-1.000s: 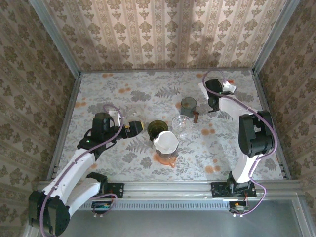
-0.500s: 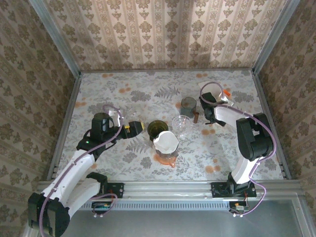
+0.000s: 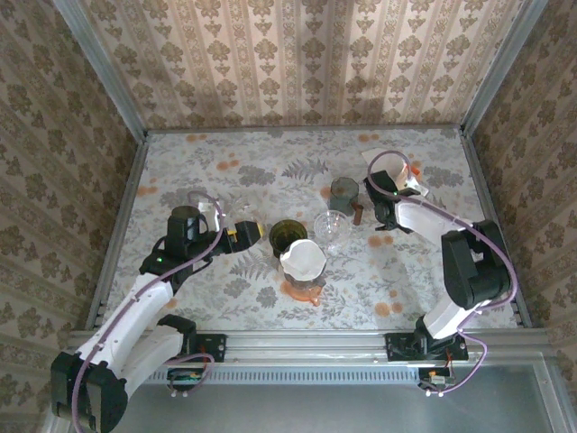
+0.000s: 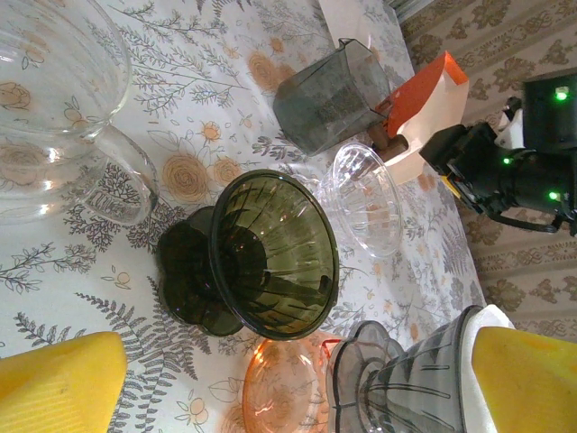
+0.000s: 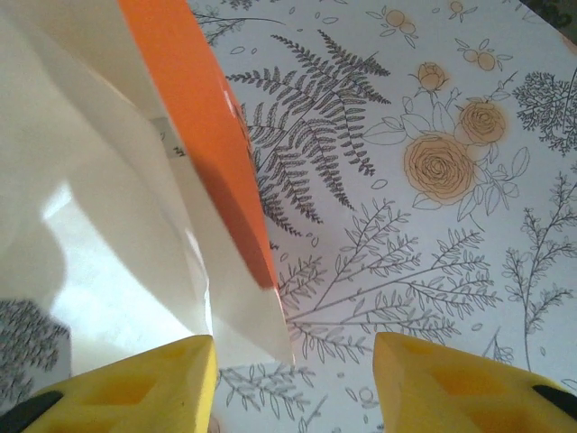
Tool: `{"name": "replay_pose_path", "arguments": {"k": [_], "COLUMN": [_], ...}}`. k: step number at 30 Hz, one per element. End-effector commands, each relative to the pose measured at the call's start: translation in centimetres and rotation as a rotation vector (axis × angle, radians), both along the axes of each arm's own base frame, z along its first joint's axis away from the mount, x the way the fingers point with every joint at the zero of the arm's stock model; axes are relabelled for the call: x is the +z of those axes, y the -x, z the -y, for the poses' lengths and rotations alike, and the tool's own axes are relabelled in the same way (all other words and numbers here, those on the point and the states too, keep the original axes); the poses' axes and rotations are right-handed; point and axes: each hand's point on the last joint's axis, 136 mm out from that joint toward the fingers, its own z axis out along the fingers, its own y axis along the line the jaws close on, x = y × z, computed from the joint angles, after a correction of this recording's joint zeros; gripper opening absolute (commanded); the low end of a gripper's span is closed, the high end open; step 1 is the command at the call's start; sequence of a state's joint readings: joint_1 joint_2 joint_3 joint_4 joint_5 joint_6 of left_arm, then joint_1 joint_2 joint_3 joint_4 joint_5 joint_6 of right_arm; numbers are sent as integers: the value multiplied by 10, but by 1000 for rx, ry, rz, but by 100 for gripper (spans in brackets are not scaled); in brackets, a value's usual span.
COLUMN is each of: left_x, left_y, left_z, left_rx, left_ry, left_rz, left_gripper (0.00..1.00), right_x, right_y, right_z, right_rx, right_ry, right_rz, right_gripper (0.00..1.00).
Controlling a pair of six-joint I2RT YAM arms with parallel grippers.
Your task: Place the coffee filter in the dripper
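Jaws of right gripper (image 5: 293,379), pinched shut a second ago, now spread, releasing white-and-orange packet (image 5: 135,225) at wrist frame's left. Coffee filter (image 3: 303,259) seemingly already sits in centre dripper (image 4: 397,388); left gripper (image 3: 240,234) gapes wide.

The bench (image 3: 225,171) is covered in a floral print dotted with orange blooms. Near its middle stand a dark green dripper (image 3: 288,236) and a clear dripper (image 3: 332,227) just beside it. A grey jug (image 3: 343,191) stands behind them and an orange saucer (image 4: 279,388) sits nearer the arms.
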State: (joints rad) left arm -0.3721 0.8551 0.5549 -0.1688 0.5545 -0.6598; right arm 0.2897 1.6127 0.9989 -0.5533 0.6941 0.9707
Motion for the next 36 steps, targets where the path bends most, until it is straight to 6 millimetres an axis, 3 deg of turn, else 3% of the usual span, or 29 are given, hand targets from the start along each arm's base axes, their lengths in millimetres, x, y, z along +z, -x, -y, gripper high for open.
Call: {"name": "replay_pose_path", "arguments": {"k": [1, 6, 8, 12, 15, 21, 30, 36], "left_x": [10, 9, 10, 11, 10, 7, 10, 9], "left_y": [2, 1, 1, 1, 1, 2, 3, 5], "left_z": [2, 2, 2, 2, 2, 2, 2, 0], "left_rx": [-8, -7, -7, -10, -11, -12, -23, -28], "left_ry": [25, 25, 27, 26, 22, 20, 20, -6], "left_rz": [19, 22, 27, 32, 33, 25, 28, 23], "left_gripper": [100, 100, 100, 100, 100, 100, 100, 100], "right_x": [9, 36, 59, 97, 120, 110, 98, 62], "right_y": [20, 35, 35, 19, -5, -67, -153, -187], "right_z": [-4, -17, -26, -49, -65, -75, -76, -72], "right_rx": [21, 81, 134, 255, 348, 368, 244, 176], "right_ry": [-6, 1, 20, 20, 34, 26, 143, 134], "right_rz": [-17, 50, 105, 161, 148, 19, -12, -71], "right_gripper": [55, 62, 64, 68, 72, 75, 75, 76]}}
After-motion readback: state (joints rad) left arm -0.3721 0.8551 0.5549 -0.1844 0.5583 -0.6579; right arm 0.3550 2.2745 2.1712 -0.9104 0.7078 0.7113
